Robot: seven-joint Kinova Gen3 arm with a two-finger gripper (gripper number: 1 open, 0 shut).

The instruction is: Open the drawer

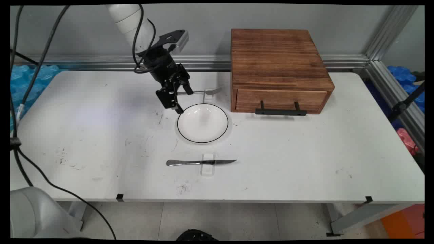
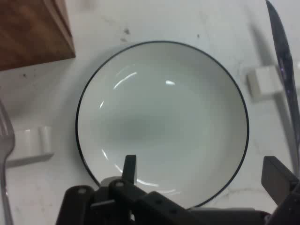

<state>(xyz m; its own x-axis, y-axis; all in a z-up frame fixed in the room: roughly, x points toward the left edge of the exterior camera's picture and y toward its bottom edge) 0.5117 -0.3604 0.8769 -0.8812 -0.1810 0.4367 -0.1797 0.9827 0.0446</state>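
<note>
Main view, frame centre: gripper (image 1: 177, 101) with fingers apart above left rim of empty white plate (image 1: 202, 122); wooden drawer box (image 1: 278, 69) closed, upper right.

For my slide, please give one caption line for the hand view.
Open gripper above a black-rimmed white plate, with knife, fork and wooden box around it.

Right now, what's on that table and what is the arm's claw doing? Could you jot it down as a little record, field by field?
gripper: black two-finger gripper, open, over the plate's edge
plate: round white plate with a thin black rim, mid-table, nothing on it
knife: silver table knife, lying on a small white rest, near side of the plate
fork: silver fork, on another white rest, far side of the plate
box: brown wooden drawer box, drawer closed, black handle
</note>
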